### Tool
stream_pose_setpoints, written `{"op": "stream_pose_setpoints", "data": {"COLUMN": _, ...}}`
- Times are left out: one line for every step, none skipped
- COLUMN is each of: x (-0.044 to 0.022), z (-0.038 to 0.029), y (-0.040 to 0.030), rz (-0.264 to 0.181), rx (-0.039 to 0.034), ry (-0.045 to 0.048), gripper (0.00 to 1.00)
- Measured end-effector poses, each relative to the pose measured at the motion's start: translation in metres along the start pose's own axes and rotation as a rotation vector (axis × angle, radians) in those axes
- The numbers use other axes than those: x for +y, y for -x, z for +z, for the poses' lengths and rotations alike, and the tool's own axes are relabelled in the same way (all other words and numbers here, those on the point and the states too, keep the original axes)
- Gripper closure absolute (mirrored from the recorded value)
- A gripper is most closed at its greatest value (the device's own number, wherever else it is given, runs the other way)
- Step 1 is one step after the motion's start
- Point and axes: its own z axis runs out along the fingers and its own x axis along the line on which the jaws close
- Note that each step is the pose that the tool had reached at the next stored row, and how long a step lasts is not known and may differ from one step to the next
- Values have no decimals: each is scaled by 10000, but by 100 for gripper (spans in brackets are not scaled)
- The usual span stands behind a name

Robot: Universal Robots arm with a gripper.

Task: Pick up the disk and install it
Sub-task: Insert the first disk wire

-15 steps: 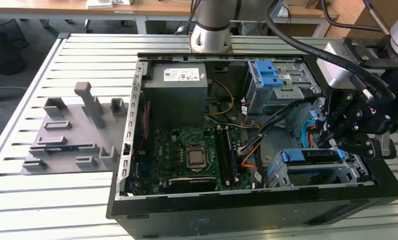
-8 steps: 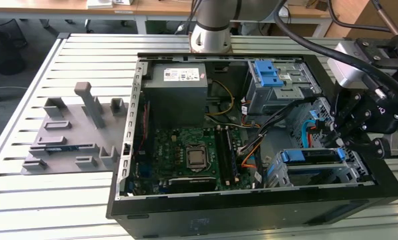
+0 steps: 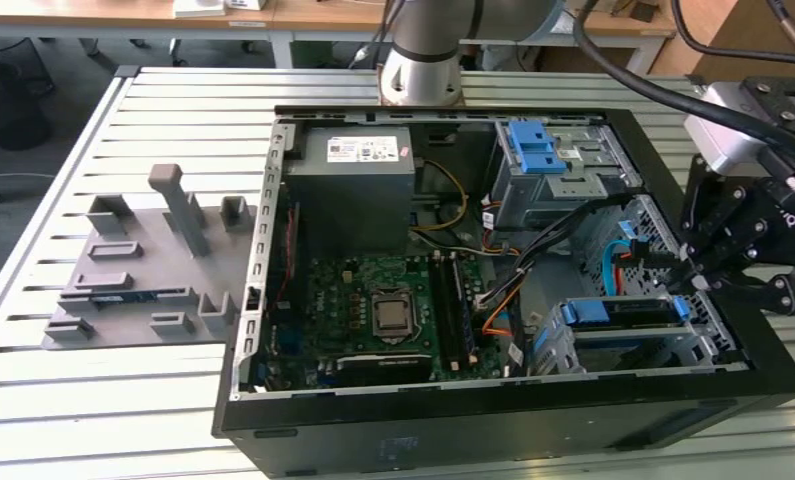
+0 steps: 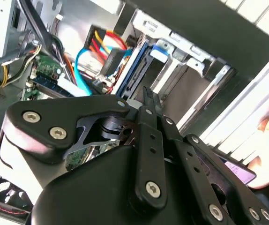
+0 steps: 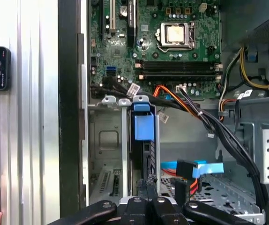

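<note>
Tool [image 3: 691, 280] over open computer case

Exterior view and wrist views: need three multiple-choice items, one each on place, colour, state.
1. Where is the disk?
A) on the grey fixture
B) in the drive cage
C) on the table

2. Its frame's colour?
A) red
B) blue
C) green

3. The computer case is:
A) closed
B) open
C) wrapped

Answers:
1 B, the disk stands in a cage slot in the first wrist view.
2 B, the frame is blue in both views.
3 B, the motherboard lies exposed.
</note>
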Motion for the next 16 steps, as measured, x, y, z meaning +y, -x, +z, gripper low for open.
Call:
{"op": "stream_pose_setpoints", "data": {"x": -32, "z": -1, "y": 3, "rz": -1, "rx": 1, "ry": 0, "gripper": 89}}
{"op": "stream_pose_setpoints", "data": {"x": -57, "z": -2, "y": 6, "rz": -1, "rx": 1, "ry": 0, "gripper": 89}}
{"op": "stream_pose_setpoints", "data": {"x": -69, "z": -2, "y": 9, "rz": -2, "rx": 1, "ry": 0, "gripper": 89}}
{"op": "stream_pose_setpoints", "data": {"x": -70, "z": -1, "y": 10, "rz": -1, "rx": -1, "ry": 0, "gripper": 89}}
{"op": "stream_pose_setpoints", "data": {"x": -70, "z": -3, "y": 10, "rz": -1, "rx": -3, "ry": -1, "gripper": 89}}
{"op": "stream_pose_setpoints", "data": {"x": -70, "z": -10, "y": 10, "rz": -1, "rx": -3, "ry": -4, "gripper": 89}}
{"op": "stream_pose_setpoints", "data": {"x": -70, "z": -21, "y": 12, "rz": -1, "rx": -3, "ry": -6, "gripper": 89}}
{"op": "stream_pose_setpoints", "data": {"x": -70, "z": -32, "y": 16, "rz": -2, "rx": -5, "ry": -10, "gripper": 89}}
{"op": "stream_pose_setpoints", "data": {"x": -70, "z": -39, "y": 22, "rz": -2, "rx": -6, "ry": -14, "gripper": 89}}
{"op": "stream_pose_setpoints", "data": {"x": -70, "z": -44, "y": 26, "rz": -2, "rx": -6, "ry": -16, "gripper": 89}}
{"op": "stream_pose_setpoints", "data": {"x": -70, "z": -50, "y": 29, "rz": -2, "rx": -5, "ry": -19, "gripper": 89}}
{"op": "stream_pose_setpoints", "data": {"x": -69, "z": -52, "y": 32, "rz": -2, "rx": -5, "ry": -20, "gripper": 89}}
{"op": "stream_pose_setpoints", "data": {"x": -70, "z": -52, "y": 35, "rz": -2, "rx": -6, "ry": -20, "gripper": 89}}
{"op": "stream_pose_setpoints", "data": {"x": -74, "z": -52, "y": 40, "rz": -3, "rx": -6, "ry": -21, "gripper": 89}}
{"op": "stream_pose_setpoints", "data": {"x": -80, "z": -52, "y": 46, "rz": -3, "rx": -6, "ry": -20, "gripper": 89}}
{"op": "stream_pose_setpoints", "data": {"x": -89, "z": -52, "y": 54, "rz": -3, "rx": -6, "ry": -21, "gripper": 89}}
